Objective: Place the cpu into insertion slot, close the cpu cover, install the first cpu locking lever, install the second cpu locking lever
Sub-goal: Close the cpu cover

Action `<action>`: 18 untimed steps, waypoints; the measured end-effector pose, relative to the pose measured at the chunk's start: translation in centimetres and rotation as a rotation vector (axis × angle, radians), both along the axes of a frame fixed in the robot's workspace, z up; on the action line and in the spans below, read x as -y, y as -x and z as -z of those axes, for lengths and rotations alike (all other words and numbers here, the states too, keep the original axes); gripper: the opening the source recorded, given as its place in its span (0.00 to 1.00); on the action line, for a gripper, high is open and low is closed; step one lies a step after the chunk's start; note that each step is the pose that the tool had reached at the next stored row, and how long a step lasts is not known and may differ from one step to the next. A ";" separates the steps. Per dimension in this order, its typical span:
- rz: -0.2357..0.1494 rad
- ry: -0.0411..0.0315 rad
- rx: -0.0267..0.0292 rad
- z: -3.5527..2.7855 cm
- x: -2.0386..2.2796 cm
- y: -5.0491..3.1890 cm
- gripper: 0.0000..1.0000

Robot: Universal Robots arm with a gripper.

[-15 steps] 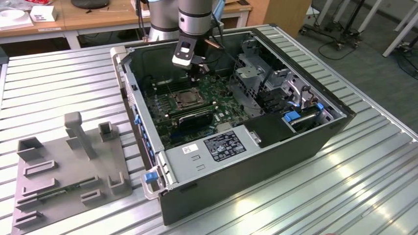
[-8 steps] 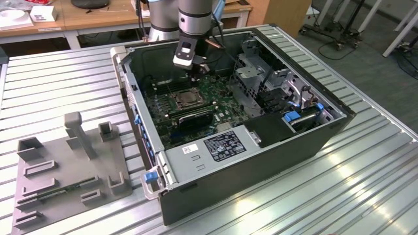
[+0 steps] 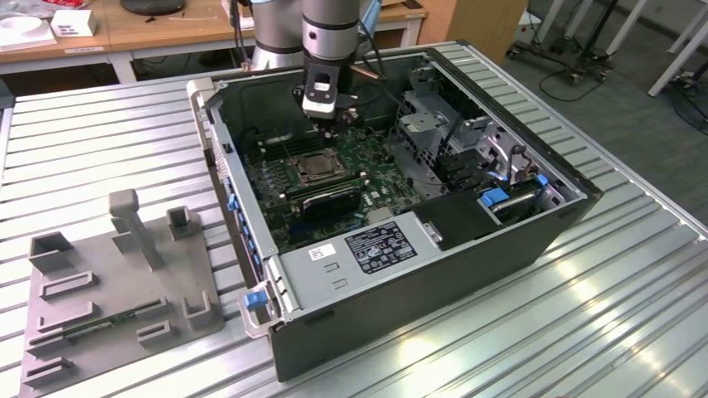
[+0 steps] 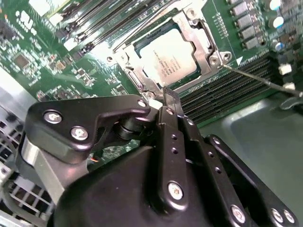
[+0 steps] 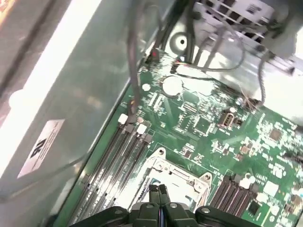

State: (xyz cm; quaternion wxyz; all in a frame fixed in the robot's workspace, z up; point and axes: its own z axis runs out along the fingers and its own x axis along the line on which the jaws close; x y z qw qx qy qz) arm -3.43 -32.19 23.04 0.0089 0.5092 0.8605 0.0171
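Pinched shut, my gripper (image 4: 169, 96) holds nothing. The cpu (image 4: 173, 56) sits under the cpu cover (image 4: 204, 45); one lever (image 4: 265, 81) looks unlocked.

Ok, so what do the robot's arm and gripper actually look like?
The arm is a silver-grey tube with a darker grey band, and a white-and-black block at its wrist. The gripper is matte black: hinged link fingers, studded with silver screw heads, narrowing to slim tips.
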 end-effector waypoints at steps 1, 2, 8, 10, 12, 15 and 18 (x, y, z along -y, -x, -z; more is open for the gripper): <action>-0.018 0.0000 0.0000 0.00 0.00 0.00 0.11; -0.036 0.0000 0.0000 0.01 0.00 0.00 0.11; -0.145 0.0000 0.0000 0.04 0.00 0.00 0.11; -0.181 0.0000 -0.0001 0.05 0.00 0.00 0.11; -0.218 0.0000 0.0000 0.07 0.00 0.00 0.11; -0.272 0.0000 0.0000 0.08 0.00 0.00 0.11; -0.328 0.0000 0.0000 0.10 0.00 0.00 0.11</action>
